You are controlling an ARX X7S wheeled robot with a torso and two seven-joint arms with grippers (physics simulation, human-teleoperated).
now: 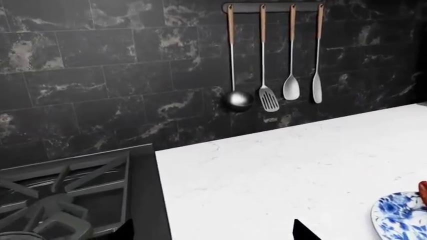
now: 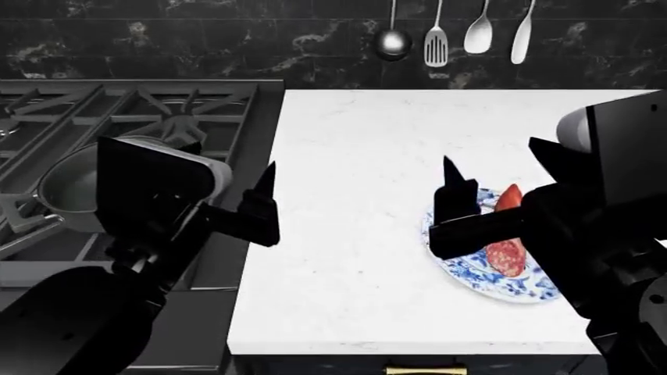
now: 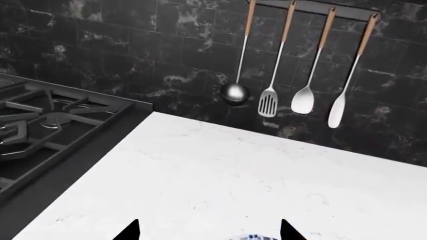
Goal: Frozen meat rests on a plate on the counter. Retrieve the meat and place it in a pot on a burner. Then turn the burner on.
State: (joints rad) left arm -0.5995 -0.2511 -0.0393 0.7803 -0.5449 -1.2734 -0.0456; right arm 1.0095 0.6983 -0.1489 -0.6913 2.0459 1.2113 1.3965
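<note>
The reddish speckled meat lies on the blue-patterned plate on the white counter, at the right in the head view. My right gripper hovers open high above the counter, well clear of the plate; the plate's rim shows between its fingertips. The dark grey pot stands on the stove grate over a front burner, which is itself hidden, and my left arm partly covers the pot. My left gripper is open and empty over the seam between stove and counter. The plate and a bit of meat show in the left wrist view.
The black stove with cast-iron grates fills the left side. A ladle, a slotted turner and two spoons hang on a rail against the black tiled wall. The counter's front edge runs close to my torso.
</note>
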